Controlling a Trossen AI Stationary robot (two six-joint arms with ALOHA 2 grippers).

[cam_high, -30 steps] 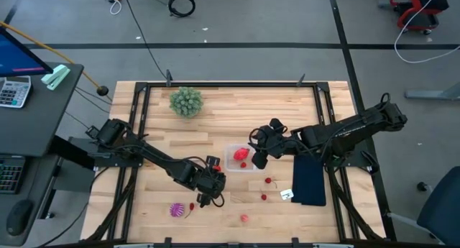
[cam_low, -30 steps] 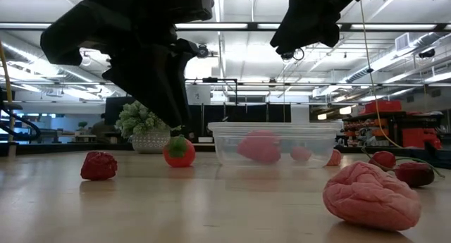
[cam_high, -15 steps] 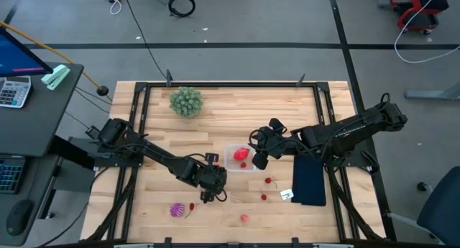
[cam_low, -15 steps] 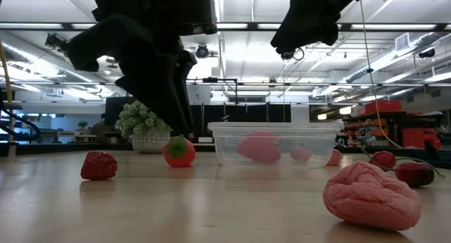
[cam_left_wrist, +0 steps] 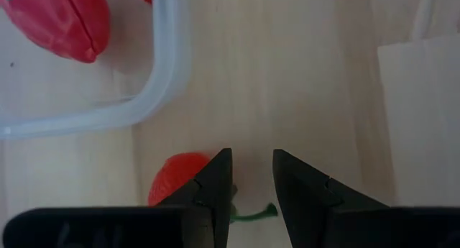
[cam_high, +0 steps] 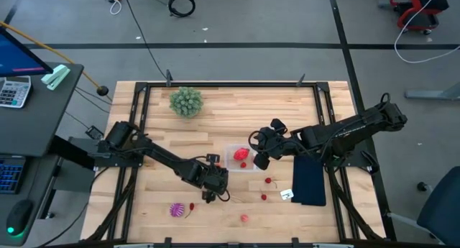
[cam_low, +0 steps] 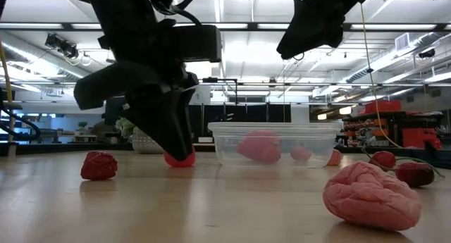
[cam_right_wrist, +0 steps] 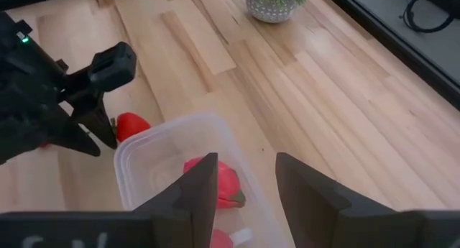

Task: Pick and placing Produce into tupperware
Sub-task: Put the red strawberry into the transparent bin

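The clear tub (cam_high: 241, 167) (cam_low: 282, 129) sits mid-table with a red fruit (cam_right_wrist: 219, 182) (cam_left_wrist: 61, 21) inside. By its near-left corner (cam_left_wrist: 169, 68) a small red fruit with a green stem (cam_left_wrist: 175, 187) (cam_low: 189, 160) rests on the wood. My left gripper (cam_high: 209, 193) (cam_left_wrist: 251, 172) is down at the table, open only narrowly. The stem lies between its fingers and the fruit's body beside one finger. My right gripper (cam_high: 257, 160) (cam_right_wrist: 248, 176) hovers open above the tub's right part. My left gripper points down at the table from above. One finger (cam_left_wrist: 215, 180) stands right against the side of the small red fruit (cam_left_wrist: 167, 194). I cannot tell whether it touches the fruit or the stem.
More produce lies on the near half: a spiky purple piece (cam_high: 175, 209), a small red one (cam_high: 191, 206), a pink bumpy one (cam_high: 244, 218) (cam_low: 370, 197) and cherries (cam_high: 268, 180) (cam_low: 394, 164). A dark pad (cam_high: 309, 180) lies right of the tub. A green plant (cam_high: 186, 101) stands at the far left.
My left gripper has come down to the table beside the small red fruit, shifting slightly toward the right, and now stands in front of it in the low view. The fruit and the tub have stayed put.
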